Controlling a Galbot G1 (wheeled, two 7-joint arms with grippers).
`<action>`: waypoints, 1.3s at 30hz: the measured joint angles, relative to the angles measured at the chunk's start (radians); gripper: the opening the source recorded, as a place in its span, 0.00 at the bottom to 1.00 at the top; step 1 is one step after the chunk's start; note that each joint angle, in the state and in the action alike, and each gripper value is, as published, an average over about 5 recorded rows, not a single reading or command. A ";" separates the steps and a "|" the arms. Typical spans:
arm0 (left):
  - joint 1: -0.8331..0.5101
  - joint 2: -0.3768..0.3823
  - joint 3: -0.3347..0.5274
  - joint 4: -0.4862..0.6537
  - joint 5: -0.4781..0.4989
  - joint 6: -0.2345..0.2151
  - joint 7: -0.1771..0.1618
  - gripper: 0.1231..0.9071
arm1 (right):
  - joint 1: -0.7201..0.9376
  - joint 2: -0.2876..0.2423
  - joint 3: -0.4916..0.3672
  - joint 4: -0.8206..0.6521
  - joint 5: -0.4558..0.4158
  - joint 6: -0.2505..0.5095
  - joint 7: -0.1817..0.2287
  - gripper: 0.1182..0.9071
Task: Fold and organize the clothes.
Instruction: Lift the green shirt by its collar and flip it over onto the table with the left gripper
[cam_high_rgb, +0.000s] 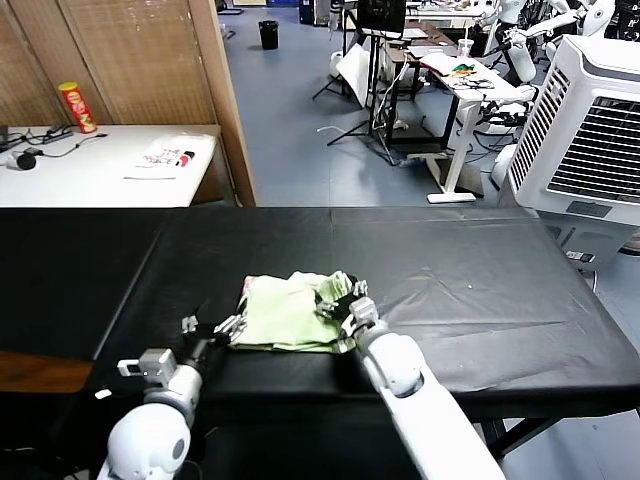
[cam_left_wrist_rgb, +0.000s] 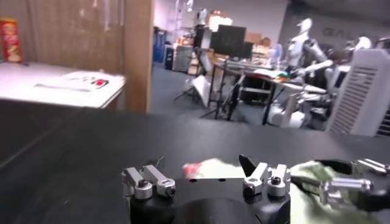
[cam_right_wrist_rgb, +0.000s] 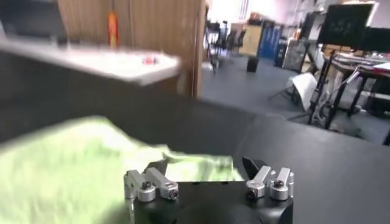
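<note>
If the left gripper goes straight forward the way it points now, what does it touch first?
Most likely the T-shirt. The left gripper is open and points at the shirt's near left edge, low over the table. The left wrist view shows the fabric right ahead, though depth is hard to judge.

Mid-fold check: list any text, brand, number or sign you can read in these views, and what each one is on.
None can be read outright.
Red can on the white side table: yellow label print, too small to read.
White packet on that table: red and black marks, illegible.
Grey wall far back in the left wrist view: pale lettering, too blurred.
T-shirt on the black table: no print showing.
</note>
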 joint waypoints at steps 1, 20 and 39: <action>-0.002 -0.001 0.000 0.004 -0.002 0.000 0.001 0.86 | 0.001 0.003 0.001 -0.005 -0.003 0.011 0.006 0.86; -0.141 0.012 -0.004 0.172 -0.334 -0.003 0.043 0.86 | -0.152 -0.104 0.163 0.293 0.388 0.086 -0.009 0.86; -0.204 0.012 0.006 0.312 -0.584 0.027 0.046 0.64 | -0.340 -0.129 0.313 0.487 0.413 0.083 -0.011 0.86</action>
